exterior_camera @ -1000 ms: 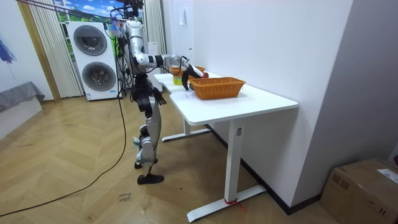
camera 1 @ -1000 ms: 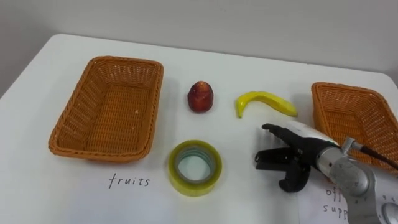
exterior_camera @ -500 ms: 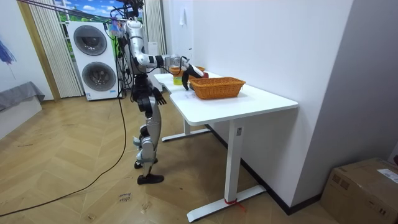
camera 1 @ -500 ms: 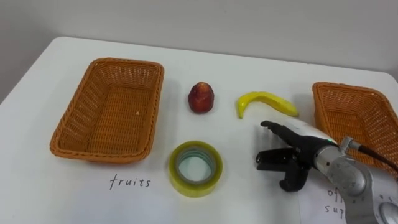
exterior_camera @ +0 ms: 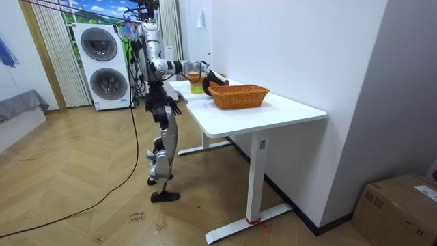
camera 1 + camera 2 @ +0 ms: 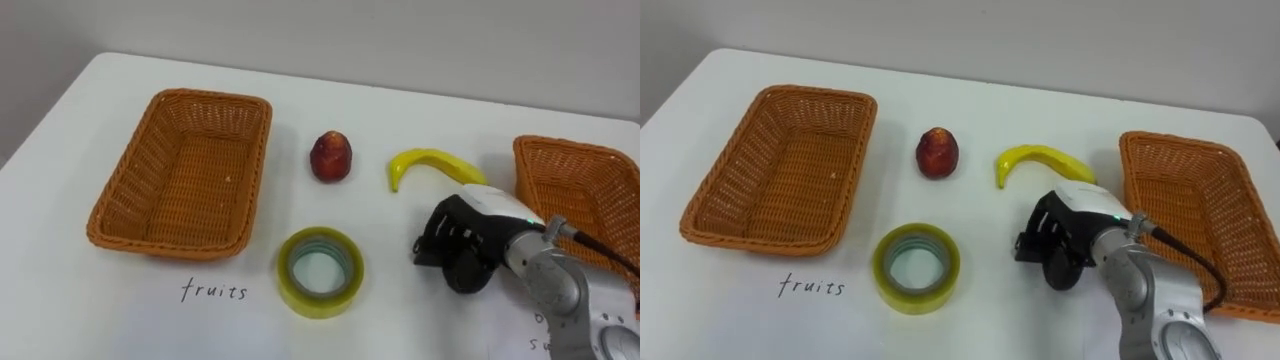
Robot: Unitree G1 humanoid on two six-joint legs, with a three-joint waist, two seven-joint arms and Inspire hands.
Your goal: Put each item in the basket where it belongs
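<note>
My right robot hand [image 6: 462, 247] hangs low over the table [image 6: 70, 300], fingers curled in. I think a black object is in them, though the palm is turned away from view. The banana [image 6: 432, 164] lies just beyond the knuckles, toward the far edge. Its long axis runs left to right across my reach, with the stem end bent down on the left. The apple [image 6: 331, 157] sits left of the banana, and the tape [image 6: 319, 271] lies to my hand's left, nearer me. The fruit basket [image 6: 180, 170] is well apart on the far left and the supplies basket [image 6: 585, 195] is close on the right. To take the banana I would open up, reach forward and close across its narrow middle.
</note>
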